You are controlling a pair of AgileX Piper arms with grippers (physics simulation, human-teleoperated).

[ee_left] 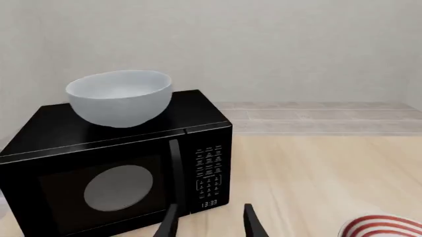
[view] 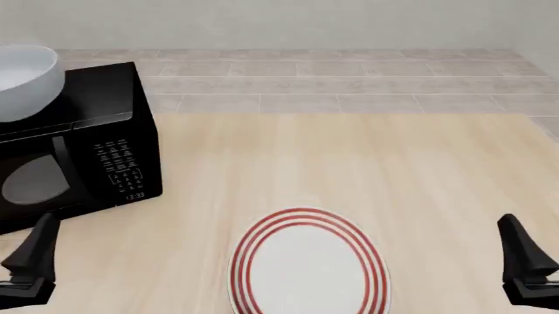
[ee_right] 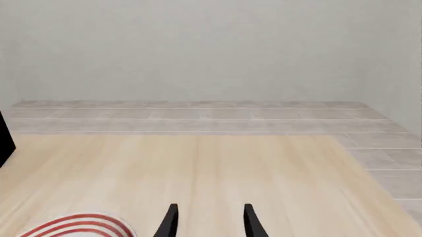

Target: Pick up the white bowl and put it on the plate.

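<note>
- Left wrist view: white bowl [ee_left: 120,98] sits upright on top of a black microwave [ee_left: 118,168], toward its front edge, above the door window
- Microwave door shut, keypad and a clock display on the panel beside the door, handle bar between window and keypad
- Left gripper [ee_left: 209,222] low in frame, two dark fingertips apart with bare tabletop between them, nothing held, so open; it is short of the microwave front, not touching it
- A slice of the plate [ee_left: 382,226], red rings showing, beside the gripper on the wooden table [ee_left: 316,173]
- Front view: bowl [view: 25,80] at about 10 o'clock, cut by the frame edge, on the microwave [view: 83,144] that stands at 9 to 10 o'clock
- Plate [view: 307,265] flat on the table [view: 367,163] at 6 o'clock, well apart from the microwave, nothing on it
- Left gripper [view: 31,268] at 8 o'clock, just in front of the microwave; right gripper [view: 527,271] at 4 o'clock, well apart from the plate
- Tiled floor strip and pale wall beyond the table's far edge at 12 o'clock
- Right wrist view: right gripper [ee_right: 209,221] fingertips spread, gap empty, open, over bare table [ee_right: 231,168]
- Plate rim [ee_right: 79,224] near the gripper; bowl not in this view
</note>
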